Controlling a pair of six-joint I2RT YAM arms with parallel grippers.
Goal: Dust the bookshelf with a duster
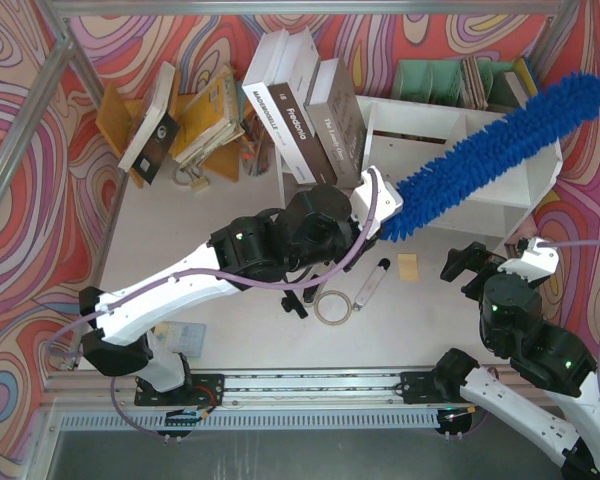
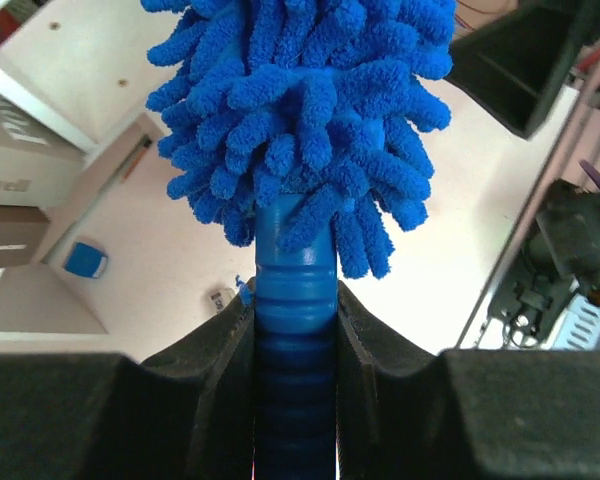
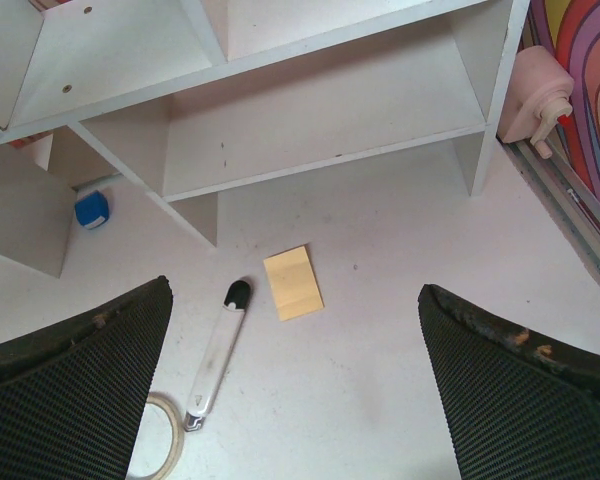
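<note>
My left gripper is shut on the ribbed blue handle of the duster. The shaggy blue head slants up and right across the top of the white bookshelf, its tip past the shelf's right end. In the left wrist view the handle sits clamped between the two black fingers, with the fluffy head filling the top. My right gripper is open and empty, in front of the bookshelf's right compartment.
Large books lean against the shelf's left end. An orange-brown book stand holds more books at the back left. A green file rack stands behind the shelf. A black-and-white utility knife, yellow sticky pad and tape ring lie on the table.
</note>
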